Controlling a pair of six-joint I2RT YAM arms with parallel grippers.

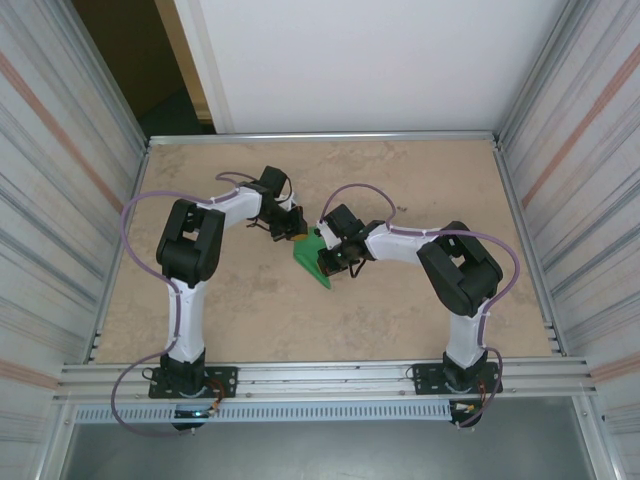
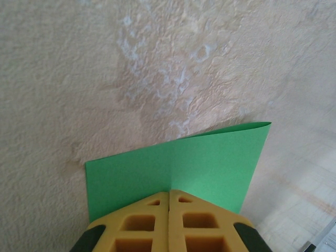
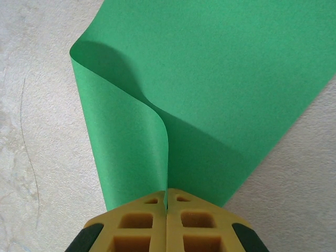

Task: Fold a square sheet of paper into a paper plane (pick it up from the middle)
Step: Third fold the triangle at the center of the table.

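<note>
Step in hand appears to be the first fold: left jaws and right jaws both clamped on the square sheet of paper (image 1: 309, 256), curled over at mid-counter (image 1: 400, 180). Next move likely requires aligning edges, then pressing the crease

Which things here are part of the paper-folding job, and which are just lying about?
Part of the job:
- thin bright green paper sheet, curled over
- left end effector, shut on it
- right end effector, shut on it

Just surroundings:
- mottled beige tabletop
- ribbed metal side walls
</note>
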